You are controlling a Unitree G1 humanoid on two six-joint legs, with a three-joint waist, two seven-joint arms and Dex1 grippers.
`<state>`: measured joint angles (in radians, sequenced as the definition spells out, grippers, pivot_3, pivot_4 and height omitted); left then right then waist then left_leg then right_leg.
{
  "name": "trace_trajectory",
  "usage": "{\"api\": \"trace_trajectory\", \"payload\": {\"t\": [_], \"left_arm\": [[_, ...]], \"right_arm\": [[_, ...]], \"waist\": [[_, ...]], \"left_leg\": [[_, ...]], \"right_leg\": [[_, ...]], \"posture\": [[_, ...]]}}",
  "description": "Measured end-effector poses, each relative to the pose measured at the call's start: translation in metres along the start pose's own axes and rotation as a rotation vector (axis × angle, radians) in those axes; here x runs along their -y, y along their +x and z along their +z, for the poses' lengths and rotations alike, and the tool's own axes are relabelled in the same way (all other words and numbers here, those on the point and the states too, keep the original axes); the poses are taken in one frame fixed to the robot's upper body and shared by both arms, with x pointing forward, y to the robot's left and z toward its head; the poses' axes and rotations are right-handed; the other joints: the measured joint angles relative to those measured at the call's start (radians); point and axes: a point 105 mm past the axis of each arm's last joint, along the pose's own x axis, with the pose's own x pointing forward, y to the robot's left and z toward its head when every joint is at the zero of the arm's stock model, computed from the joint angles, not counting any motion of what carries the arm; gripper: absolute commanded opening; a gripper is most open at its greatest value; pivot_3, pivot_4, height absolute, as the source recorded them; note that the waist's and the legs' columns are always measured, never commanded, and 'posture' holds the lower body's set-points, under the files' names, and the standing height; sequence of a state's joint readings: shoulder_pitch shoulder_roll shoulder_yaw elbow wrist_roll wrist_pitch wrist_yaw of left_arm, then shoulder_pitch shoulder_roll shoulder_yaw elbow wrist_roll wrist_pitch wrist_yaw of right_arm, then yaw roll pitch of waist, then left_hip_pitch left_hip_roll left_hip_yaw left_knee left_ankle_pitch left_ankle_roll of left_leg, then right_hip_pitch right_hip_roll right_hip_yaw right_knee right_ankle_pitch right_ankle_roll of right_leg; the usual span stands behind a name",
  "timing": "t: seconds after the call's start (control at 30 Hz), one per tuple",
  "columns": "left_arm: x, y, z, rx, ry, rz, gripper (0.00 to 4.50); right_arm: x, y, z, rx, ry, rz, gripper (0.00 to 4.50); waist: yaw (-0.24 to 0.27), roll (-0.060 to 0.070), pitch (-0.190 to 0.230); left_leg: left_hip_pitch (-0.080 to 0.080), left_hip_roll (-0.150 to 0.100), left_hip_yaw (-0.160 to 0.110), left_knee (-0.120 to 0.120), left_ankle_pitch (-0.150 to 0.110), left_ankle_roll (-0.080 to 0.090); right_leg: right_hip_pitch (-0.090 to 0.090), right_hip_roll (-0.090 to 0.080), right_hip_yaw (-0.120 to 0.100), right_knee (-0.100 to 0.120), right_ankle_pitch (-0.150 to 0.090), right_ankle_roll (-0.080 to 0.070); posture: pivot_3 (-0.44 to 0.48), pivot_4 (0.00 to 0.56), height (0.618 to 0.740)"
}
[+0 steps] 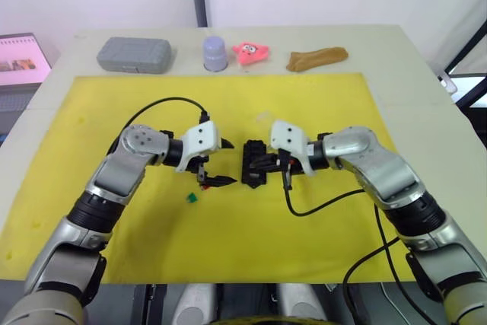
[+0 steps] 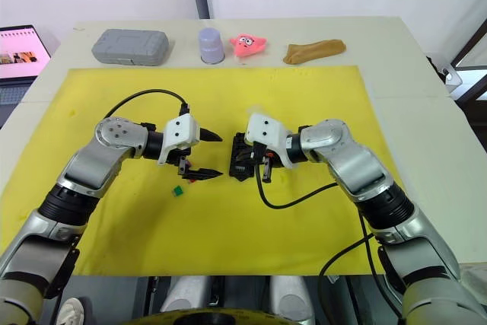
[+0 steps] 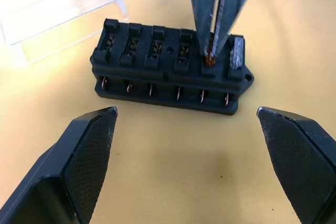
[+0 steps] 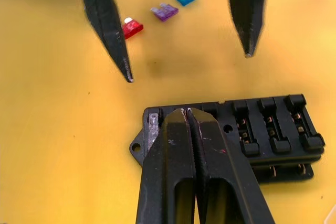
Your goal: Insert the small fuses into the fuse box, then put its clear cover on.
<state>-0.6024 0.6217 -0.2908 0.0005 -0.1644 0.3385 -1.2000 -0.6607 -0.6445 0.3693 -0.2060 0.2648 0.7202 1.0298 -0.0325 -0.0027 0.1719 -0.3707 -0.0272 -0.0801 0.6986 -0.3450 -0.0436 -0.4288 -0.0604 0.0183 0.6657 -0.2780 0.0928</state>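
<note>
Fuse going into box.
Right gripper [image 3: 211,51] pinching amber fuse [image 3: 210,57] over a slot in box [image 3: 169,66], beside grey one already in. Left gripper [image 1: 216,162] spread, waiting close by. Cover [image 3: 58,17] just behind box.

Showing matt black plastic fuse box [image 3: 170,69] w/ coppery metal contacts; glossy transparent plastic clear cover [image 3: 63,14]; matt yellow mat [image 1: 228,234].

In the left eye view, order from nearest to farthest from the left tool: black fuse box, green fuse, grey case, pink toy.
From the left tool:
1. Green small fuse, just below it on the yellow mat.
2. Black plastic fuse box, to its right; close to call with 1.
3. Pink toy, far edge.
4. Grey rounded case, far edge.
</note>
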Motion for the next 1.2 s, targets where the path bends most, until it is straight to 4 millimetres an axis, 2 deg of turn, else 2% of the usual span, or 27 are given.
{"api": "trace_trajectory", "payload": {"t": [0.23, 0.67, 0.97, 1.2], "left_arm": [[-0.001, 0.000, -0.003, -0.002, -0.013, 0.002, 4.50], [-0.002, 0.000, -0.003, 0.001, -0.009, 0.003, 4.50], [-0.002, 0.000, -0.003, 0.001, -0.009, 0.004, 4.50], [-0.002, 0.000, -0.003, 0.001, -0.009, 0.005, 4.50]], "right_arm": [[-0.004, -0.005, 0.007, 0.017, 0.060, 0.017, 0.07], [-0.016, -0.003, 0.004, 0.032, 0.098, 0.060, 0.07], [-0.018, -0.001, -0.006, -0.034, -0.036, 0.038, 0.07], [-0.016, -0.001, -0.003, -0.037, -0.056, 0.033, 0.07]], "waist": [[0.000, 0.000, 0.000], [0.000, 0.000, 0.000], [0.001, 0.000, 0.000], [0.001, 0.000, 0.000]], "left_leg": [[-0.003, 0.000, 0.000, 0.000, 0.000, 0.000], [-0.003, 0.000, 0.000, 0.000, 0.000, 0.000], [-0.002, 0.000, 0.000, 0.000, 0.000, 0.000], [-0.002, 0.000, 0.000, 0.000, 0.000, 0.000]], "right_leg": [[-0.003, 0.000, 0.000, 0.000, 0.000, 0.000], [-0.003, 0.000, 0.000, 0.000, 0.000, 0.000], [-0.002, 0.000, 0.000, 0.000, 0.000, 0.000], [-0.002, 0.000, 0.000, 0.000, 0.000, 0.000]], "posture": [[0.000, 0.150, 0.740], [0.000, 0.150, 0.740], [0.000, 0.150, 0.740], [0.000, 0.150, 0.740]]}}
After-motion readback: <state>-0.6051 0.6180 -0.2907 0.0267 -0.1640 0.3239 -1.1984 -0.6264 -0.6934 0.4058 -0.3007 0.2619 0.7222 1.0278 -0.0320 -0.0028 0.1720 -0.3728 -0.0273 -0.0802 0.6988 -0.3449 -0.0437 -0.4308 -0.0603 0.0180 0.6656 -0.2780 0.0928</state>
